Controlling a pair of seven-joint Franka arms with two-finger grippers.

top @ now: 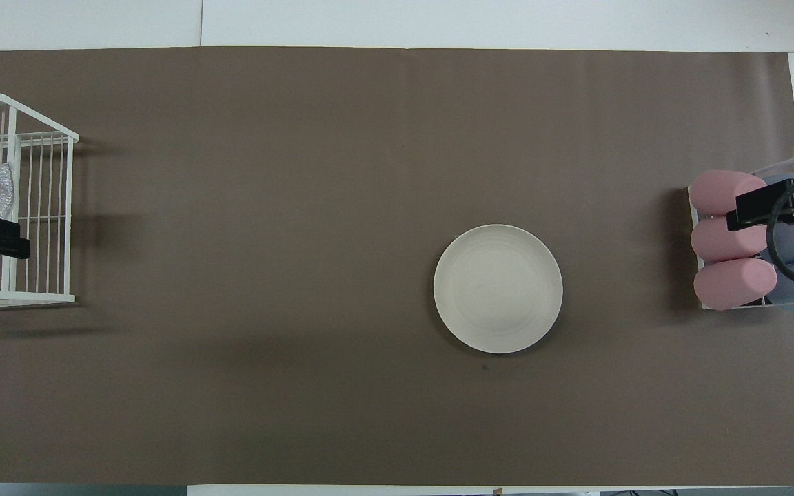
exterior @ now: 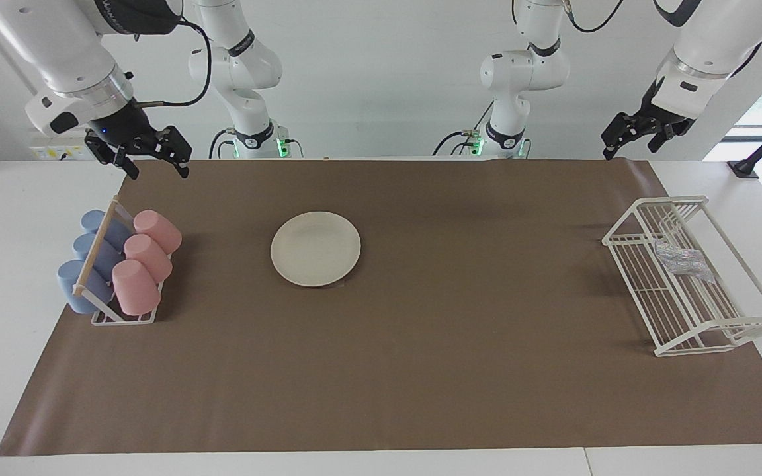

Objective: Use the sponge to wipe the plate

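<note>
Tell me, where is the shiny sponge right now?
The sponge lies in the white wire rack at the left arm's end of the table, apart from the plate.

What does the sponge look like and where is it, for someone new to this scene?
Start at the white wire rack at the left arm's end of the brown mat. The sponge lies inside it, in the part nearer the robots. It is a small, shiny, silvery-grey crumpled wad, the only thing in that rack.
</note>
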